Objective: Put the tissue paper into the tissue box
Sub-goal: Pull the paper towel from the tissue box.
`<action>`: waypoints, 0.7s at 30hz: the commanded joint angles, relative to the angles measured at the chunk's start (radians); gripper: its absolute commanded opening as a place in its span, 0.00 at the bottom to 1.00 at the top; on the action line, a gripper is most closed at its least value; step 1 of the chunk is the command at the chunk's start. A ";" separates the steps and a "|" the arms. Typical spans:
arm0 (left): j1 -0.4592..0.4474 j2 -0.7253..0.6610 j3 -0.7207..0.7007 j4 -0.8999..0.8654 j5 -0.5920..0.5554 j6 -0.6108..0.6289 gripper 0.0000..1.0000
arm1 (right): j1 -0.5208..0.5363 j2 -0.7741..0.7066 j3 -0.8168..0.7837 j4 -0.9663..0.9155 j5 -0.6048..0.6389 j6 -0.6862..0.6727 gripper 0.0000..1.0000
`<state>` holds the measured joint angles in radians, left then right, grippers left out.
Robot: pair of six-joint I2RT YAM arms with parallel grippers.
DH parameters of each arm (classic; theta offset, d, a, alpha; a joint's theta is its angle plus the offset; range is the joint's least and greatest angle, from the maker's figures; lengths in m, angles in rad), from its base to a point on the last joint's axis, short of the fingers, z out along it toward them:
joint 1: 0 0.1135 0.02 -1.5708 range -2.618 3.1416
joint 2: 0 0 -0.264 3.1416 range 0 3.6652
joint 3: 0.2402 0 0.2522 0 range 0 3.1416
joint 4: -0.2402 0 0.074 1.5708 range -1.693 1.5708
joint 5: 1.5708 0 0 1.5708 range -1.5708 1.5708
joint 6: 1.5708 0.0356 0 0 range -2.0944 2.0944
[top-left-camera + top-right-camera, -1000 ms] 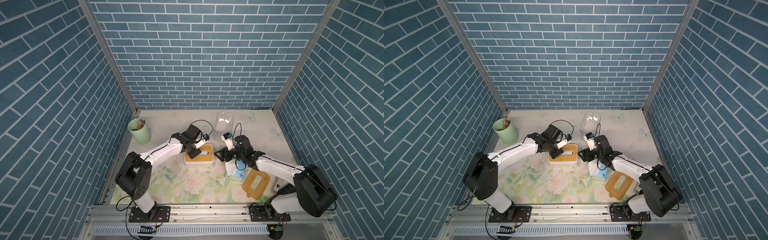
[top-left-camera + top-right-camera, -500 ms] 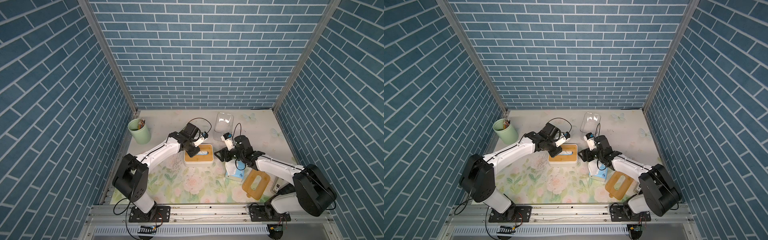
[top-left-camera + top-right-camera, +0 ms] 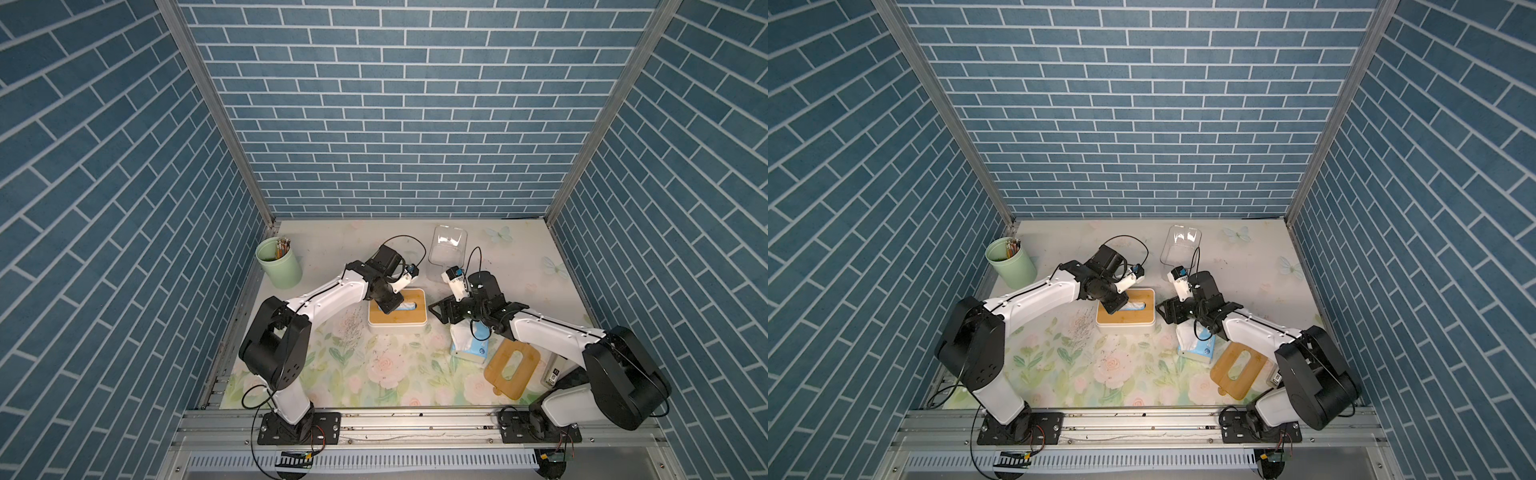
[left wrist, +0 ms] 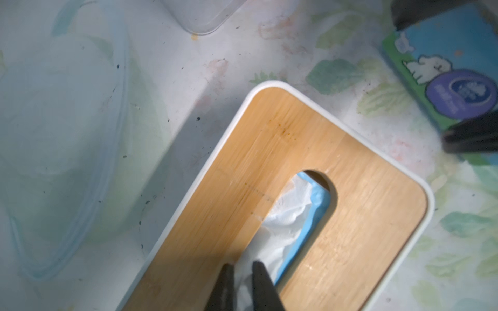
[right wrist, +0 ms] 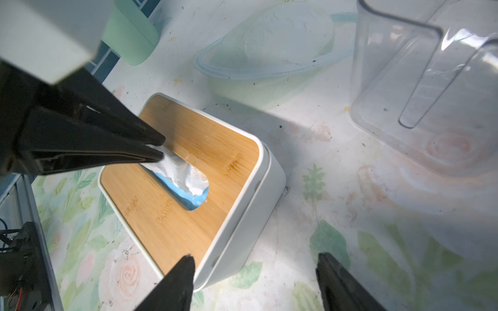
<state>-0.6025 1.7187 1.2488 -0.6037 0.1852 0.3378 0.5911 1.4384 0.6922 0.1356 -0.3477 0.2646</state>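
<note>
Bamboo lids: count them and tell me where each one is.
2. One bamboo lid sits on the white tissue box; the other lies loose on the table beside the tissue pack. None seems hidden.

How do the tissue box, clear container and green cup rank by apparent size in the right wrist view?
1. Tissue box and clear container: about alike; the container is cropped.
2. Green cup, partly hidden.
</note>
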 commanded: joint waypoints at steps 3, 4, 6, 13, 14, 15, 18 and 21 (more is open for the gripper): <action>0.002 -0.002 0.012 -0.033 0.016 0.003 0.00 | -0.008 0.011 0.019 -0.003 -0.002 -0.004 0.75; 0.003 -0.010 0.010 -0.031 0.017 0.003 0.00 | -0.009 0.013 0.024 -0.008 -0.002 -0.005 0.75; 0.002 -0.031 0.002 -0.027 0.027 0.006 0.00 | -0.008 0.014 0.032 -0.014 -0.002 -0.008 0.75; -0.001 -0.115 -0.046 -0.021 0.068 0.059 0.00 | -0.011 0.005 0.036 -0.027 0.010 -0.015 0.77; -0.005 -0.129 -0.055 -0.022 0.077 0.069 0.00 | -0.012 0.000 0.034 -0.030 0.013 -0.019 0.77; -0.007 -0.141 -0.064 -0.022 0.086 0.077 0.00 | -0.011 -0.006 0.030 -0.032 0.017 -0.021 0.77; -0.013 -0.181 -0.082 -0.018 0.101 0.093 0.00 | -0.017 -0.015 0.024 -0.034 0.021 -0.027 0.78; -0.013 -0.207 -0.100 -0.011 0.100 0.109 0.00 | -0.021 -0.013 0.029 -0.040 0.019 -0.030 0.78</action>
<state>-0.6121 1.5513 1.1629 -0.6163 0.2588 0.4110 0.5770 1.4422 0.7078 0.1219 -0.3389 0.2623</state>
